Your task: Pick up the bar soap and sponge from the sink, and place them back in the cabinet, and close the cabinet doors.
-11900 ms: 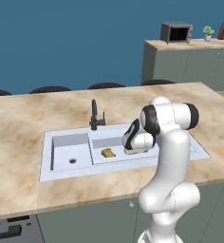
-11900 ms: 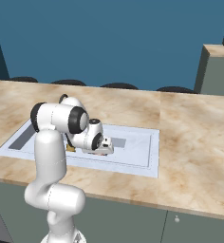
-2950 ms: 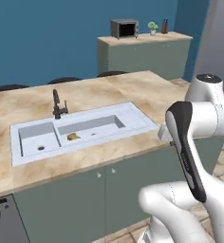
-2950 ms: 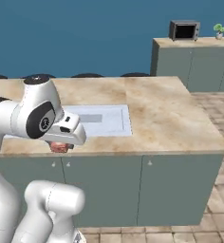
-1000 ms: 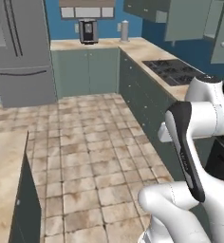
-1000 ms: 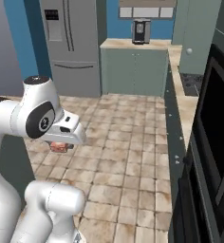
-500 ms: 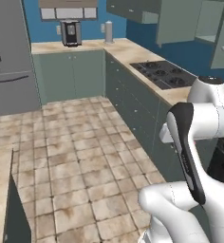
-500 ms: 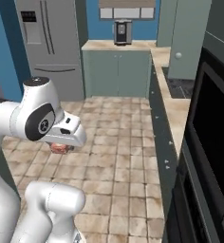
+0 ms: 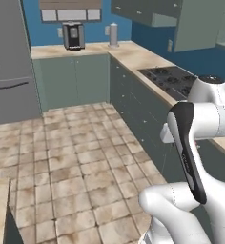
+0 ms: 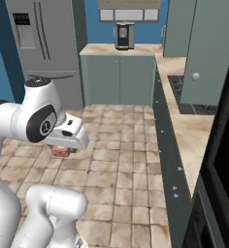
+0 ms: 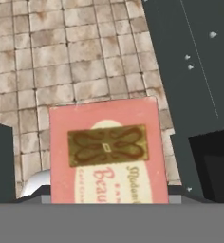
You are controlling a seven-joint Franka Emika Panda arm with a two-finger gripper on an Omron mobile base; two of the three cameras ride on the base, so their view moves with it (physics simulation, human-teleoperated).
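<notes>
Hand view: gripper (image 11: pixel 107 199) clenched on bar soap (image 11: pixel 106 151), pink block w/ paler face, held over tiled floor (image 11: pixel 61 57). Right base view shows soap (image 10: pixel 62 151) tucked under wrist.

Step, as I judge it: carry leg, soap in hand, heading for cabinet. Sponge & door closing not done yet.

Next move: you need base squared to wall cabinet (image 10: pixel 211 53), door (image 10: pixel 213 55) hangs open, knob (image 10: pixel 196 76) low.

Edges: counter (image 10: pixel 182 131) lip at right, stove (image 9: pixel 174 78) near arm. Open floor left & ahead; swing there, keep elbow off counter.
</notes>
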